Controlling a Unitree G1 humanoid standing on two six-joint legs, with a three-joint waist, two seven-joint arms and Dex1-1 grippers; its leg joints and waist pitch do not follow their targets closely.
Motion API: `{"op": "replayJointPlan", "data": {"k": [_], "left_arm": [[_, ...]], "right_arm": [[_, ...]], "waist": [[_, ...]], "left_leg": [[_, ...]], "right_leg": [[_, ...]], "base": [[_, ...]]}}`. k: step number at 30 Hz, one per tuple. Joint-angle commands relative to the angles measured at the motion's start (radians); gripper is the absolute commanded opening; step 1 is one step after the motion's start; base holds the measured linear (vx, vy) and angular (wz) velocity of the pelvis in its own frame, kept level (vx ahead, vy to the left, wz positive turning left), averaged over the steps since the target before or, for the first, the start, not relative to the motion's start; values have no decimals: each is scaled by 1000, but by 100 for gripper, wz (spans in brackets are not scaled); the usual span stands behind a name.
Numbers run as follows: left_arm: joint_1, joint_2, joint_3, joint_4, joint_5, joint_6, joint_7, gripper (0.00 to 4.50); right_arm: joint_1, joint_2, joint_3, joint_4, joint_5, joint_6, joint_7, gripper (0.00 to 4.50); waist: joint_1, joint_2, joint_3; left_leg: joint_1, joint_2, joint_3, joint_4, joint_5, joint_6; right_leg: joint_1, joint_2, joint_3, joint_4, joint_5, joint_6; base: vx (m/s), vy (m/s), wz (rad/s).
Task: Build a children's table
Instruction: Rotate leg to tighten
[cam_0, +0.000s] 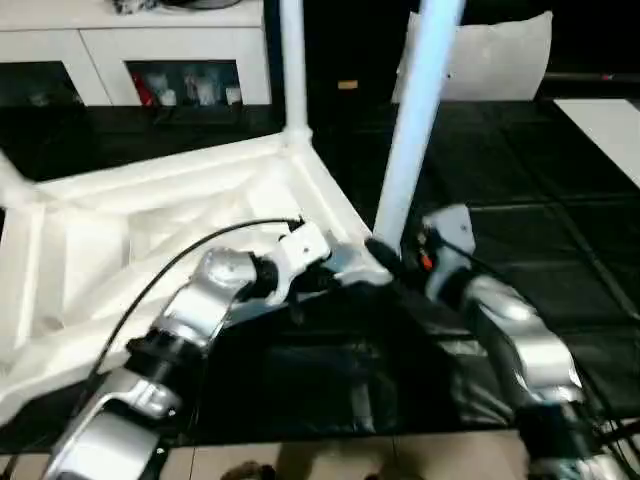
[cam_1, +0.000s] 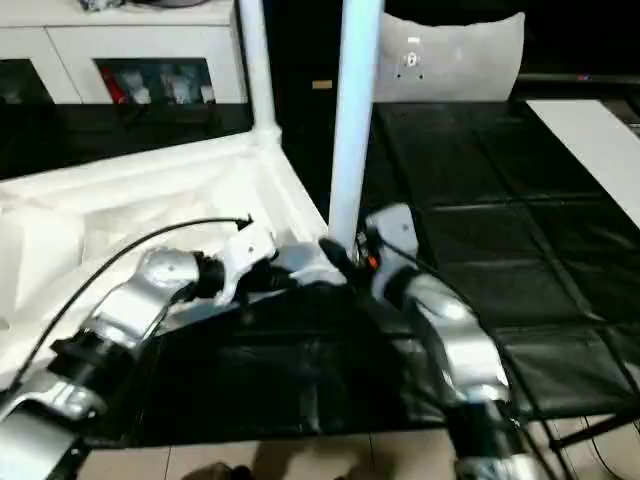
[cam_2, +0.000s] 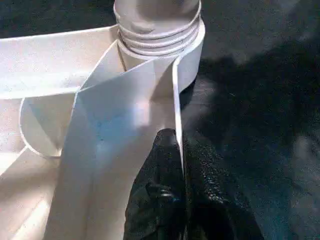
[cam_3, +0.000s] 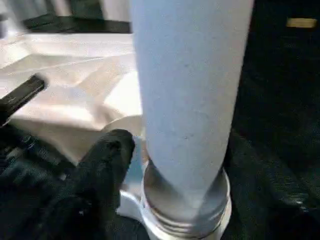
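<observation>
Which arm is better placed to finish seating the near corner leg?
Right. The right gripper is at the base of the leg, by its threaded collar. The left gripper pinches the table top's rim, bracing it.

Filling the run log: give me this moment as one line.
phase: leg fitting | left gripper: clamped on table top's side wall | right gripper: at near-corner leg, grip unclear | far leg: upright in socket

We find no text, label, brand, number or sign that we can read. A small dark mark sits on the white cushion (cam_1: 450, 60) at the back, and a small yellow tag (cam_3: 301, 22) shows against the dark background, both too blurred to make out.
</observation>
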Motion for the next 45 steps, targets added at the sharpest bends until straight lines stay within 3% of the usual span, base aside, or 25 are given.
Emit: {"op": "replayJointPlan", "data": {"k": [1,4,6,8,15,17,22,23,26,31,37,45], "left_arm": [[11,7,-20,4,1,-71,-49,0],[24,44,-30,16,-24,-141,-143,0],[26,51,-33,17,-33,-156,-164,0],[37,74,-44,-1,-64,-169,-250,0],[35,117,-70,-16,-76,-186,-376,0],[29,131,-82,-13,-73,-205,-415,0],[28,142,-88,-15,-73,-208,-446,0],[27,144,-89,-13,-72,-210,-452,0],[27,147,-91,-12,-71,-215,-460,0],[31,151,-95,-22,-76,-214,-475,0],[31,153,-93,-20,-73,-207,-475,0],[14,121,-60,-2,-80,-92,-395,0]], "right_arm": [[25,-32,55,-20,23,-6,108,353],[41,-128,34,-25,37,-58,240,375],[43,-140,31,-25,38,-79,259,397],[39,-185,24,-30,61,-110,334,397],[11,-263,51,-11,112,-102,511,397],[-9,-284,71,10,134,-70,598,372],[-27,-304,105,20,158,-39,681,345],[-31,-308,112,23,160,-36,697,320],[-40,-311,126,34,157,-33,721,313],[-80,-295,143,88,141,-43,740,256],[-80,-292,150,77,163,-14,761,206],[-41,-230,137,23,191,50,654,196]], "waist": [[1,-12,-56],[5,-10,-56],[6,-6,-57],[6,-8,-58],[17,-8,-59],[22,-8,-61],[37,-9,-63],[39,-9,-64],[39,-10,-63],[39,-10,-62],[41,-10,-65],[42,-6,-62]], "left_leg": [[22,99,-40,-71,-99,111],[23,100,-38,-71,-112,111],[22,99,-38,-70,-110,114],[22,100,-38,-70,-99,122],[27,104,-35,-68,-91,138],[25,102,-35,-66,-86,143],[26,104,-33,-64,-71,144],[26,105,-33,-64,-71,142],[26,104,-33,-65,-76,134],[26,103,-32,-64,-81,125],[25,103,-32,-62,-54,140],[28,104,-33,-67,-79,120]], "right_leg": [[38,-103,54,-74,36,-246],[36,-103,54,-74,38,-252],[36,-104,54,-72,49,-258],[36,-104,53,-69,72,-268],[33,-104,51,-66,77,-283],[37,-102,48,-63,80,-288],[33,-103,47,-59,94,-291],[33,-104,47,-58,93,-292],[33,-105,47,-59,83,-291],[31,-103,48,-61,60,-294],[33,-104,46,-56,97,-294],[29,-103,46,-59,64,-300]], "base": [[0,0,0],[0,0,0],[0,0,0],[0,0,0],[0,0,0],[0,0,0],[0,0,0],[0,0,0],[0,0,0],[0,0,0],[0,0,0],[0,0,0]]}}
